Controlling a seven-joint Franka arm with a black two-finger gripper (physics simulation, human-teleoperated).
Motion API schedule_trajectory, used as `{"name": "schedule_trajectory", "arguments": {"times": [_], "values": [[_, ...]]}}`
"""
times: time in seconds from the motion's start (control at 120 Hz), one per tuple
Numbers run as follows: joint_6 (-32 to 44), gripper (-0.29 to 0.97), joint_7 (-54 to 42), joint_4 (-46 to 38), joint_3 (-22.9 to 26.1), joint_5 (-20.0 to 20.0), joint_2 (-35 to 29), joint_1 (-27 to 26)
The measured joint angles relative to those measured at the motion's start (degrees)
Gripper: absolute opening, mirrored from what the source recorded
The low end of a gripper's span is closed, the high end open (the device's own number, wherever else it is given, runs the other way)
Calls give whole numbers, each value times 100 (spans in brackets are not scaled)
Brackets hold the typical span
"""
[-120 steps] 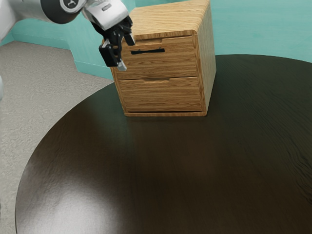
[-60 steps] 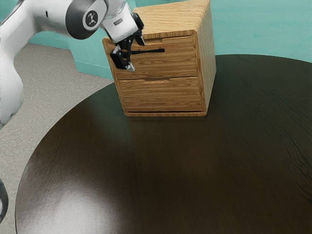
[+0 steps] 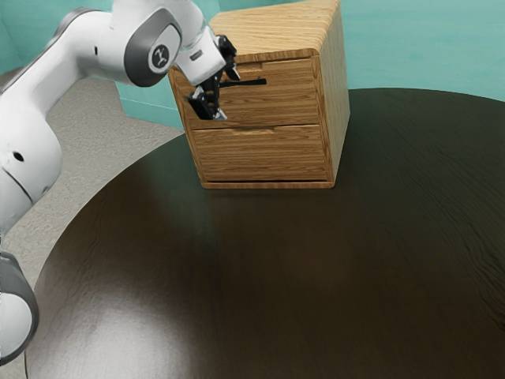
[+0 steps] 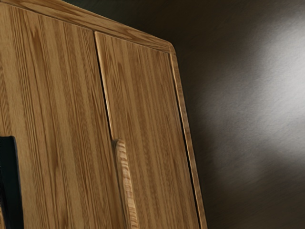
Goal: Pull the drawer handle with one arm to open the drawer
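A wooden cabinet [image 3: 268, 103] with two drawers stands at the far side of the dark round table [image 3: 316, 268]. The top drawer [image 3: 280, 99] carries a black bar handle [image 3: 246, 81] and looks shut. My gripper [image 3: 217, 85] is open right at the handle's end toward the exterior view's left, one finger above the bar and one below it. I cannot tell whether the fingers touch the bar. The wrist view looks close onto the drawer fronts, with the black handle [image 4: 9, 183] at its edge and the lower drawer's wooden lip [image 4: 125, 186] beside it.
The lower drawer [image 3: 260, 151] is shut, flush with the cabinet front. Dark tabletop [image 4: 248, 119] spreads in front of the cabinet. Behind stand a teal wall [image 3: 426, 39] and a grey floor [image 3: 71, 134].
My hand has moved toward the exterior view's right and in against the top drawer's front, turning as it went. The arm has swung further into view. The drawer has not moved.
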State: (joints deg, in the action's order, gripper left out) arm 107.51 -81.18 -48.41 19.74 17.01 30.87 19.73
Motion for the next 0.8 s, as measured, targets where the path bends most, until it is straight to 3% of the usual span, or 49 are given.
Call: {"name": "schedule_trajectory", "arguments": {"times": [0.458,0.8], "values": [[1060,68,43,10,-29,3,281,160],[1446,68,116,-46,-58,-3,470,163]]}}
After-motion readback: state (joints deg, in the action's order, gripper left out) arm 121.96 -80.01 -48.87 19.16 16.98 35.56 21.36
